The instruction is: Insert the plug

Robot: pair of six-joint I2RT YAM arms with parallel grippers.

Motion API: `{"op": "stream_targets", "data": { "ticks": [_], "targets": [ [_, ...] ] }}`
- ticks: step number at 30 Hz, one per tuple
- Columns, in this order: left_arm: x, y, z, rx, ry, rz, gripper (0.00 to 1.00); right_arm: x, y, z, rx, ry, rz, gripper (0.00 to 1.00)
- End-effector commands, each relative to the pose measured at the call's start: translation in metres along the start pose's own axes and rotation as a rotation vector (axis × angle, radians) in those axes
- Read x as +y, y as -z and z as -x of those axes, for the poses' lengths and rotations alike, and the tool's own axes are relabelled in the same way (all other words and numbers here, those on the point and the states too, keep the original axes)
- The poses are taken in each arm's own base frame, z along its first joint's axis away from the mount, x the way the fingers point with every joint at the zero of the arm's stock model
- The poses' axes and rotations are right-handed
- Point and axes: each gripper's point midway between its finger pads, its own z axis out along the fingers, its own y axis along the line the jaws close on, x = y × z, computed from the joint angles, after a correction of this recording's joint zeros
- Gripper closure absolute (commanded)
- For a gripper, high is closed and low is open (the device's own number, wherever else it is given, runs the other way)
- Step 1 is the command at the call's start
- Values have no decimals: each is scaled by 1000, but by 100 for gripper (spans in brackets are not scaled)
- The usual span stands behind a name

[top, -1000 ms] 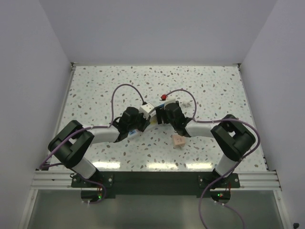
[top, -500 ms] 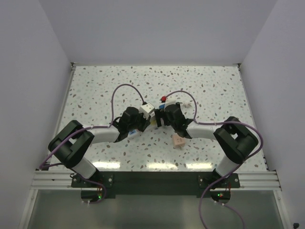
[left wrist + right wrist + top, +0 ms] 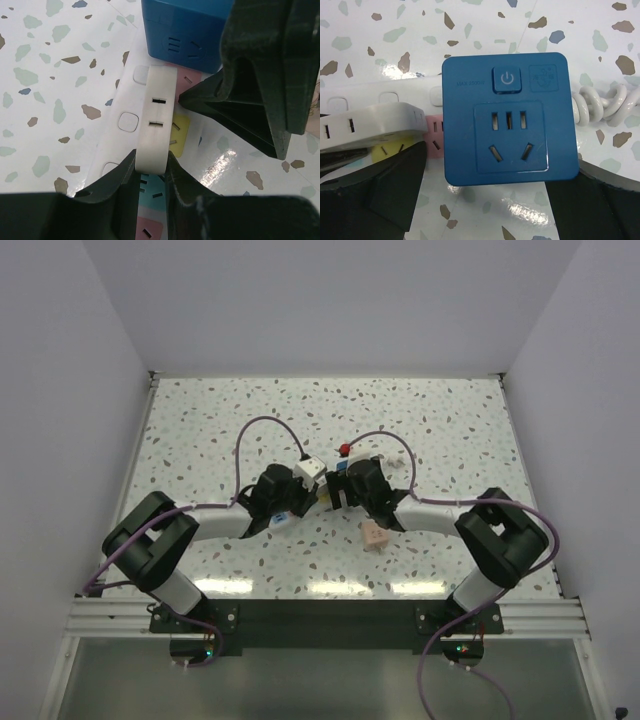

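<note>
On the speckled worktop a white power strip lies between the two arms, its row of sockets tinted yellow, pink and teal, each with a small rounded button beside it. A blue cube adapter sits on the strip. Its top face shows a power button, a small printed mark and a five-slot socket. The white plug is a rounded, flat block with two short dark slots on the edge that faces the left wrist camera. It stands on edge over the yellow socket, just beside the blue cube with a sliver of pink socket between them. The left pincer is clamped on its near end, one finger pressed to each flat side. The right pincer has its dark fingers on either side of the blue cube. They do not press against it. A coiled white cord runs off the cube's right side. A small pink piece rests on the worktop near the right arm, and a red knob shows just beyond the pincers.
</note>
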Motion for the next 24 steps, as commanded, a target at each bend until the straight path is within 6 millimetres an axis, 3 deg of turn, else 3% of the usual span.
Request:
{"op": "stream_targets", "data": {
  "ticks": [1, 8, 16, 24],
  "targets": [
    [-15, -2, -25, 91, 46, -52, 100, -12, 11, -36, 133, 17, -13, 4],
    [-14, -3, -26, 94, 47, -49, 100, -26, 15, -20, 85, 8, -34, 4],
    [-14, -4, -27, 100, 48, -48, 100, -11, 18, 1, 37, 23, 53, 4],
    [-14, -5, -29, 109, 49, -46, 100, -9, 28, 25, -20, 41, 69, 4]
  ]
}}
